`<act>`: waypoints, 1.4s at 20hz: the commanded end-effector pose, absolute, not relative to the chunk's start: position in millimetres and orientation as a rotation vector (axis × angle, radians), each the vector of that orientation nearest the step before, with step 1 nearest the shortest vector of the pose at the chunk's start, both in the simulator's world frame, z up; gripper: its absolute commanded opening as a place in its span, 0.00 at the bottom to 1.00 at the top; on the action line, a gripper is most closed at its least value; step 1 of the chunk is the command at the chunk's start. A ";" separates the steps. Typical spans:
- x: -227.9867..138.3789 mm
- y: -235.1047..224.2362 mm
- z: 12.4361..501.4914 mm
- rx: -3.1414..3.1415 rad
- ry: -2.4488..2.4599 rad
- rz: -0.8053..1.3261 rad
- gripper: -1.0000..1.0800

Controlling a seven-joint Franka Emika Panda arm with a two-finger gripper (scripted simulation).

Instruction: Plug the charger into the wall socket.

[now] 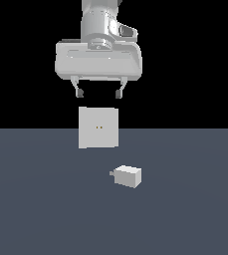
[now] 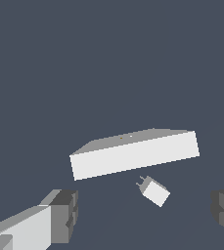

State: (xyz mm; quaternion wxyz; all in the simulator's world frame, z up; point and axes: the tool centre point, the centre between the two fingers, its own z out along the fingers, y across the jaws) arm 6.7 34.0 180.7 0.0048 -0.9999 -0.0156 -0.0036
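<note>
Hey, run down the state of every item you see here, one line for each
charger: lying loose on the floor, not plugged in, prongs towards the exterior view's left, apart from the plate.
wall socket: standing upright, its two holes empty.
gripper: open, holding nothing, raised above the socket.

Arm (image 1: 101, 20) cut off by exterior view's upper edge. Wrist view crops both fingers (image 2: 59, 217) at picture edges. Charger (image 1: 128, 176) prongs small but countable in wrist view.
</note>
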 end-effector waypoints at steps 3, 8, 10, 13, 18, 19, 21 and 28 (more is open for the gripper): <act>6.4 33.9 180.5 -3.131 -0.052 -0.012 0.96; 3.2 33.3 177.8 -3.127 -0.093 -0.024 0.96; 1.0 32.8 175.9 -3.123 -0.121 -0.032 0.96; -3.1 31.8 172.2 -3.116 -0.175 -0.048 0.96; -12.0 29.0 164.0 -3.095 -0.295 -0.082 0.96; -14.0 28.2 162.0 -3.090 -0.322 -0.090 0.96; -18.2 26.5 157.8 -3.078 -0.381 -0.107 0.96; -31.3 19.7 143.0 -3.027 -0.576 -0.164 0.96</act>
